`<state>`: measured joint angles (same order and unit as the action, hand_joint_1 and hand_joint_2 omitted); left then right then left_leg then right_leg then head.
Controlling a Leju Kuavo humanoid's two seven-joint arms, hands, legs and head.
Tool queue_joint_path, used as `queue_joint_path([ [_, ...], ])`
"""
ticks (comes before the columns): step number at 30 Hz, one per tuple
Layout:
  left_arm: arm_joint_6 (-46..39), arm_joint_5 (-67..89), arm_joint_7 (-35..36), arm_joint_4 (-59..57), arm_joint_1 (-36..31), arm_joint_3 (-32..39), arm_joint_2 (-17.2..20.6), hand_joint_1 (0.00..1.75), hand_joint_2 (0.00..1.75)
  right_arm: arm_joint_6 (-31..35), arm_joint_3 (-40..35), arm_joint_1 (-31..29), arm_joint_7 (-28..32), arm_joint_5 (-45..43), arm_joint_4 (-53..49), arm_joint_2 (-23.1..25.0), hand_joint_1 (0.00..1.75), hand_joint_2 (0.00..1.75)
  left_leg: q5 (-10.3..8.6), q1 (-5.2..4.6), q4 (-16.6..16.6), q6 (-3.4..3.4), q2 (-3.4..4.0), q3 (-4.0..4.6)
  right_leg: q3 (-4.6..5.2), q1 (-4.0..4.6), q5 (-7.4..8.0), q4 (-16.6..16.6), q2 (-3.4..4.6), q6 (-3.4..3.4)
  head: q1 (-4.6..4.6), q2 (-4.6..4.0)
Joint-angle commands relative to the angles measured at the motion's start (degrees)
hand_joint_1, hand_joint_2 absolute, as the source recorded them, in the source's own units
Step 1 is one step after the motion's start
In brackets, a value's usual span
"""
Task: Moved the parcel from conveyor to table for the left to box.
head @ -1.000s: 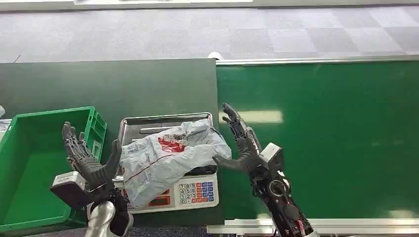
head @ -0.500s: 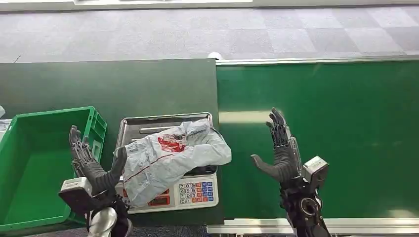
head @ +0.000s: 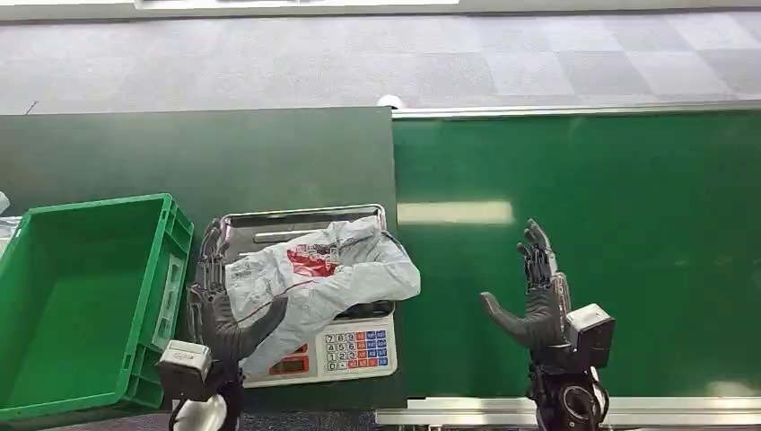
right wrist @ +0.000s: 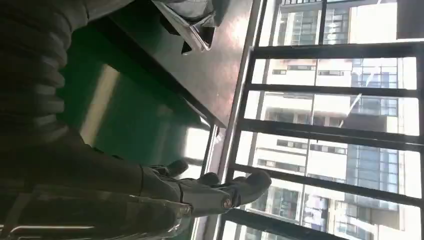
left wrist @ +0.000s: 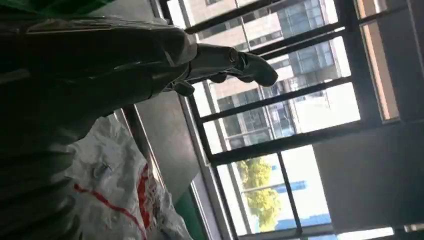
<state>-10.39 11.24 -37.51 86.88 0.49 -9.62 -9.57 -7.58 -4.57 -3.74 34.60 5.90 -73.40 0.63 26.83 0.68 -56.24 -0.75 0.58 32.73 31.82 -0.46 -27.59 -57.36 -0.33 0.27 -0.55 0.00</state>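
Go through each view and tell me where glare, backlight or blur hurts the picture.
Head view: evenly lit and sharp, one bright reflected streak on the green conveyor belt. Left wrist view: bright windows behind leave the left hand dark; the parcel beside it looks soft. Right wrist view: same backlight, right hand nearly a silhouette, glare patches on the belt.

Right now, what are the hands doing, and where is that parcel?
Left hand open, against parcel. Right hand open, over conveyor, apart. Parcel lies on scale, beside green box. Nothing between them.
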Motion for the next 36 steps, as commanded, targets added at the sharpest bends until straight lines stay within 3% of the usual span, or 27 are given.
queue_joint_path([
  [1, 4.6, 16.9, 6.2, -4.2, -0.7, -8.8, 3.8, 0.00, 1.75, -0.9, 2.4, -1.1, -0.2, 0.7, 3.2, 0.4, 0.00, 1.75, -0.04, -0.03, 0.1, 0.04, -0.07, -0.09, -0.10, -0.03, 0.02, 0.1, -0.02, 0.00, 0.00, 0.00],
  [6, 8.8, 22.0, 13.7, -9.2, -1.2, -9.2, 4.3, 0.00, 1.75, -0.5, 3.2, 2.1, 0.0, 1.8, 1.0, 0.7, 0.00, 1.75, -0.03, -0.04, 0.2, 0.04, -0.12, -0.19, -0.21, -0.04, -0.01, 0.1, -0.07, 0.00, 0.00, 0.00],
  [11, 10.0, 21.2, 16.5, -12.1, -2.3, -6.7, 3.8, 0.00, 1.75, -0.5, 4.4, 3.4, -0.4, 2.6, -1.0, 1.6, 0.00, 1.75, -0.02, -0.03, 0.1, 0.01, -0.07, -0.09, -0.08, -0.04, 0.00, 0.1, -0.03, -0.02, 0.00, 0.00],
  [19, 3.5, 24.7, 21.6, -13.7, -3.6, -3.4, 1.7, 0.00, 1.75, -0.1, 5.9, 5.3, -1.3, 4.2, -3.4, 3.4, 0.00, 1.75, -0.06, -0.02, 0.2, 0.04, -0.10, -0.15, -0.16, -0.02, 0.03, 0.2, -0.06, -0.02, 0.00, 0.00],
  [32, -3.0, 25.6, 20.0, -14.1, -3.5, -1.5, 0.6, 0.00, 1.75, 0.5, 6.3, 5.7, -1.9, 5.3, -4.0, 4.3, 0.00, 1.75, -0.01, -0.02, 0.1, 0.03, 0.04, -0.13, -0.10, -0.02, 0.01, 0.1, 0.04, -0.01, 0.00, 0.00],
  [33, -3.1, 25.6, 19.9, -14.2, -3.6, -1.4, 0.7, 0.16, 1.75, 0.5, 6.4, 5.7, -1.9, 5.3, -4.1, 4.2, 0.00, 1.75, -0.04, -0.01, 0.1, 0.04, 0.01, -0.16, -0.15, -0.01, 0.04, 0.2, 0.03, -0.01, 0.00, 0.00],
  [35, -3.9, 25.4, 19.5, -14.4, -3.7, -1.4, 0.7, 1.15, 1.75, 0.5, 6.5, 5.7, -1.9, 5.3, -4.2, 4.3, 0.00, 1.75, 0.00, -0.02, 0.1, 0.03, 0.04, -0.12, -0.09, -0.01, 0.01, 0.1, 0.04, -0.01, 0.00, 0.00],
  [36, -3.9, 25.4, 19.5, -14.4, -3.7, -1.4, 0.7, 1.36, 1.75, 0.5, 6.5, 5.7, -1.9, 5.3, -4.2, 4.3, 0.00, 1.75, -0.03, -0.03, 0.1, 0.05, 0.00, -0.14, -0.11, -0.03, 0.02, 0.1, 0.02, -0.01, 0.00, 0.00],
])
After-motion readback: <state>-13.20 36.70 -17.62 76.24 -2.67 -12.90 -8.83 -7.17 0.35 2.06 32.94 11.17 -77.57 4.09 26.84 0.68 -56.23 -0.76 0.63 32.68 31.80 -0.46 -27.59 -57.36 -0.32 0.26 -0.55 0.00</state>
